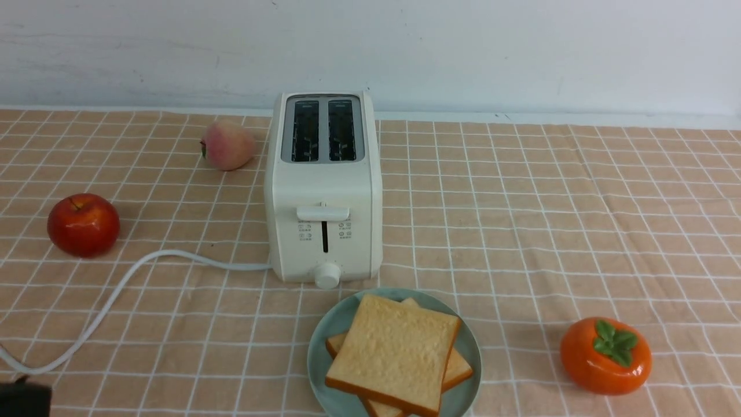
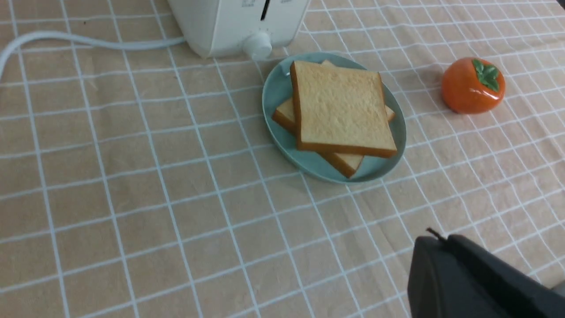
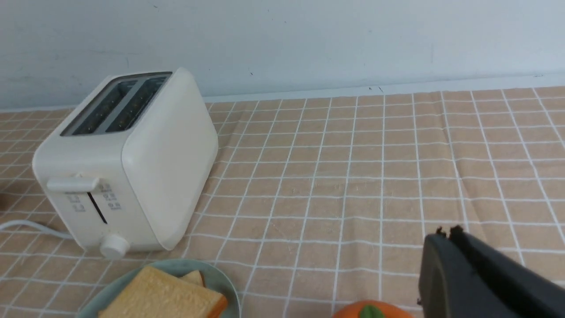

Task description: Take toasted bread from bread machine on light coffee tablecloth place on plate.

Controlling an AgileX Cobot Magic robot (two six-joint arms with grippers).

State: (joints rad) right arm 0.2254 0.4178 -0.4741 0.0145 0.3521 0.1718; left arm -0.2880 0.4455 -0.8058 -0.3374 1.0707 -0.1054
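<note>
Left fingers [image 2: 463, 274] and right fingers [image 3: 468, 274] are pressed together, empty and held clear, with nothing left to grab, I'd say. Both golden square toast slices [image 1: 396, 353] lie stacked on the round mint-blue plate [image 1: 321, 347], six o'clock of the cream two-slot toaster [image 1: 323, 191], slots bare.

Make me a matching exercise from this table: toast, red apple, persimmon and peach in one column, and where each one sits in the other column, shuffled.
Things
1. toasted bread
2. red apple
3. persimmon
4. peach

Places
A. on the tablecloth, right of the plate
B. beside the bread machine, on its left, near the wall
C. stacked on the plate
D. far left on the tablecloth, well apart from the bread machine

Pairs: 1-C, 2-D, 3-A, 4-B
</note>
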